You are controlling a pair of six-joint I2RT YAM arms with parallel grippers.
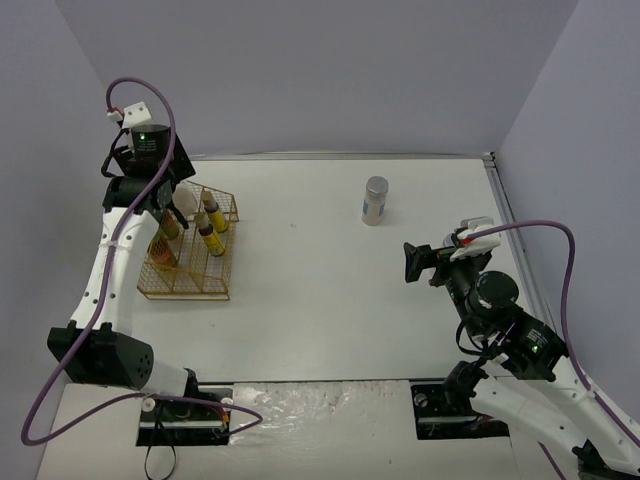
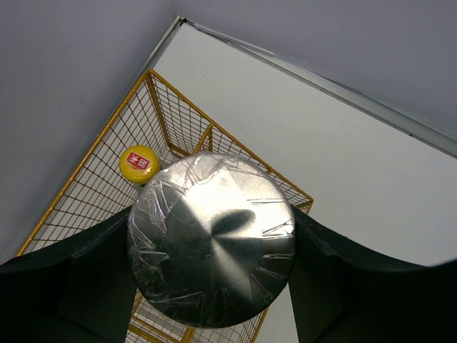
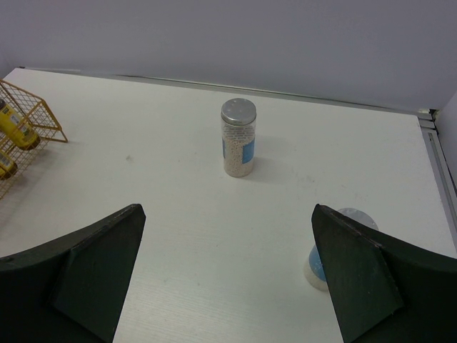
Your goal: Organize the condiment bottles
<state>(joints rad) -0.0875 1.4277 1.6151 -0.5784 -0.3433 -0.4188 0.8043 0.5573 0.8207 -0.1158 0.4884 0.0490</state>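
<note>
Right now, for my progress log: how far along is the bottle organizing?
Done: several bottles sit in the gold wire rack. In hand: the left gripper holds a silver-lidded jar above that rack. Left: a second jar stands on the table, and a third jar sits partly hidden by the open right gripper.

Illegible red mark on sauce bottle (image 2: 140, 163)

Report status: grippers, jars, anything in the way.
Left gripper shut on held jar, over rack. Right gripper open, facing standing jar. Third jar by its right finger, possible snag.
</note>
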